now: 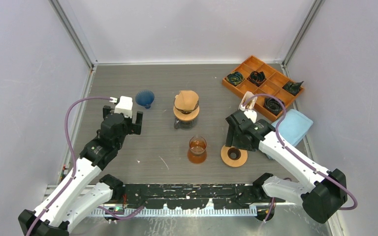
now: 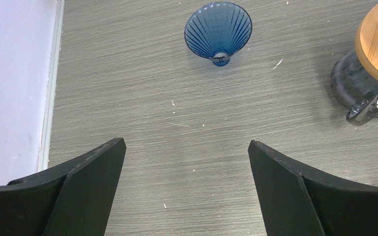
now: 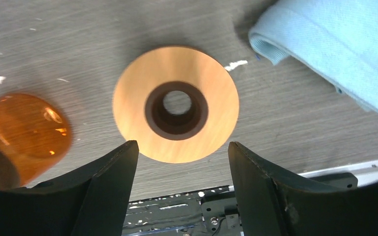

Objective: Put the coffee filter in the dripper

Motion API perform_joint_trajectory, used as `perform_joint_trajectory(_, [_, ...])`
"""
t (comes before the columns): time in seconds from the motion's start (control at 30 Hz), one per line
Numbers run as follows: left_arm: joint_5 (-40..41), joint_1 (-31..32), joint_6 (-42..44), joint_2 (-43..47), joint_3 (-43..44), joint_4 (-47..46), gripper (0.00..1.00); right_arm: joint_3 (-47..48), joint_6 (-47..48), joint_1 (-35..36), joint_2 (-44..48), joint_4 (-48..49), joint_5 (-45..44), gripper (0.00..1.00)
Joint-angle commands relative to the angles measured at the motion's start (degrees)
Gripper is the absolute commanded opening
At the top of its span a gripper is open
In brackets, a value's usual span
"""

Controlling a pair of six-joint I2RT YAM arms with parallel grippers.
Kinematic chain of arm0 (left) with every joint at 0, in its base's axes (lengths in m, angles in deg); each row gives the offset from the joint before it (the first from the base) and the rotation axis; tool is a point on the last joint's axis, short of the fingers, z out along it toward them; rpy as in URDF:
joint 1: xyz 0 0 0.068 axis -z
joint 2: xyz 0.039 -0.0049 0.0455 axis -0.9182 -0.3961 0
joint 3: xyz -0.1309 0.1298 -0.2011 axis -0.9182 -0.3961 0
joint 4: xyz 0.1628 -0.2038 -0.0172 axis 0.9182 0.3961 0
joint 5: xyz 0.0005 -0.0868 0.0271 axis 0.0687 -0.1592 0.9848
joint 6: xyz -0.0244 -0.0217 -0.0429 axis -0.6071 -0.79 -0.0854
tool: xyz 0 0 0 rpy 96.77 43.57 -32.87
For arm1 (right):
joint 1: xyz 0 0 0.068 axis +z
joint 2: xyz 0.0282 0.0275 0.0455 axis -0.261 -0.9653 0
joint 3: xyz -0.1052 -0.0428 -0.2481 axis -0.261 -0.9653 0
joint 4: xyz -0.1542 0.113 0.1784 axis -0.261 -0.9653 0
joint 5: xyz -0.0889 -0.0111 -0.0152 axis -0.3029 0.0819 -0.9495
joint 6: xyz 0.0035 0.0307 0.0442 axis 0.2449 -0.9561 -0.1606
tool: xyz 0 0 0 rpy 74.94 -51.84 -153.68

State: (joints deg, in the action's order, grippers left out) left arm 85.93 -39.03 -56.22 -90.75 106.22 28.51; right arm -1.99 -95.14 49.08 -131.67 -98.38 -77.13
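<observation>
At upper centre of the top view we see the coffee filter (image 1: 186, 100) sitting in the wooden-collared dripper (image 1: 186, 114), left claw (image 2: 186, 143) and right claw (image 3: 182, 145) both released, empty and well apart from it, but a second such dripper is still empty, so we judge the task not finished.

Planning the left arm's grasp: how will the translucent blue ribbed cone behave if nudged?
The translucent blue ribbed cone stands upright on its narrow foot, so it would probably slide or tip over. Its glossy, rigid-looking wall suggests it is slippery, possibly breakable.
</observation>
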Motion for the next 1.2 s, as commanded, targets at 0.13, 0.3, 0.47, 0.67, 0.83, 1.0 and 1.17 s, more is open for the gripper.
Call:
perform_joint_trajectory(0.13, [-0.85,-0.26,-0.65,0.89,0.09,-3.47,0.99,-6.11,-4.82,-4.81,3.62,1.47,-0.15,0.75])
perform_joint_trajectory(0.3, [-1.08,-0.3,-0.65,0.8,0.09,-3.51,0.99,-10.76,-3.82,-8.54,3.94,5.23,3.74,0.76])
perform_joint_trajectory(0.47, [-1.13,-0.3,-0.65,0.63,0.09,-3.5,0.99,-13.24,-3.82,-10.32,3.23,8.7,4.83,0.74])
perform_joint_trajectory(0.67, [-1.1,-0.3,-0.52,0.39,0.02,-3.58,0.99,-15.79,-4.15,-11.48,2.08,12.57,4.82,0.7])
perform_joint_trajectory(0.83, [-0.84,-0.3,-0.39,0.06,0.08,-3.51,0.99,-17.41,-4.1,-11.97,0.59,15.55,7.31,0.68])
perform_joint_trajectory(1.0, [-0.88,-0.29,-0.22,-0.07,0.08,-3.52,0.99,-18.9,-4.54,-12.0,0.13,17.61,8.3,0.62])
perform_joint_trajectory(1.17, [-0.99,-0.3,-0.13,-0.32,0.09,-3.63,0.99,-18.38,-4.14,-12.05,1.53,16.57,8.62,0.52])
